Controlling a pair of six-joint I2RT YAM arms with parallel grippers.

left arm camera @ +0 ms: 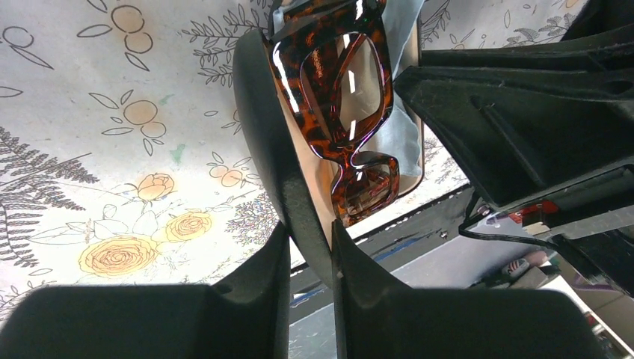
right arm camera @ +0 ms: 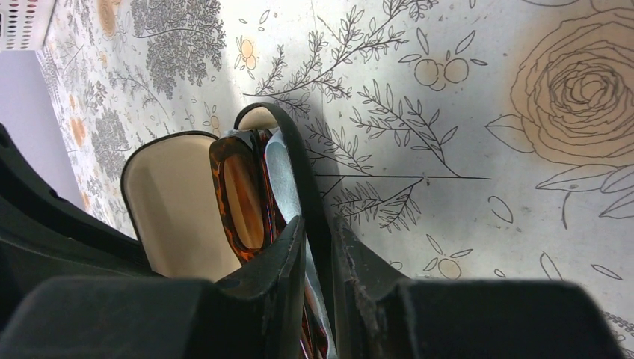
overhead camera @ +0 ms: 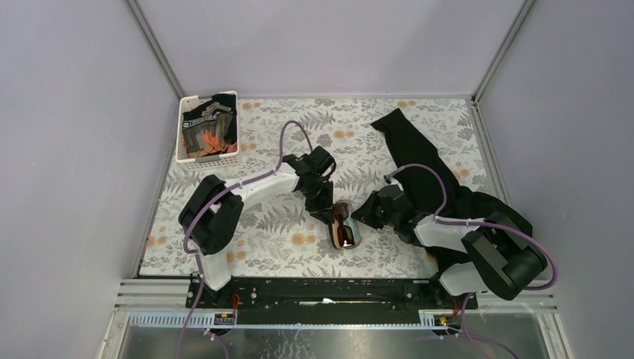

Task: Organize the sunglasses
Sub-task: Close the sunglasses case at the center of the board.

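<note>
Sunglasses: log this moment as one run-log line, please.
sunglasses inside open case with blue cloth | left gripper pinching case rim | right gripper pinching case wall | case not yet closed

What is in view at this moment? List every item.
sunglasses: one, tortoiseshell brown, inside the open case at mid-table
glasses case: one, black with beige lining, open, between the two grippers
cloth: one, light blue, in the case beside the sunglasses
basket: one, white, far-left corner
clothing: count unclear, dark with orange and white print, in the basket
garment: one, black, on the right, running from the far side to beneath the right arm
table cover: one, white floral print, over the table
left gripper: one, black, shut on the case's rim
right gripper: one, black, shut on the case's rim from the right
</note>
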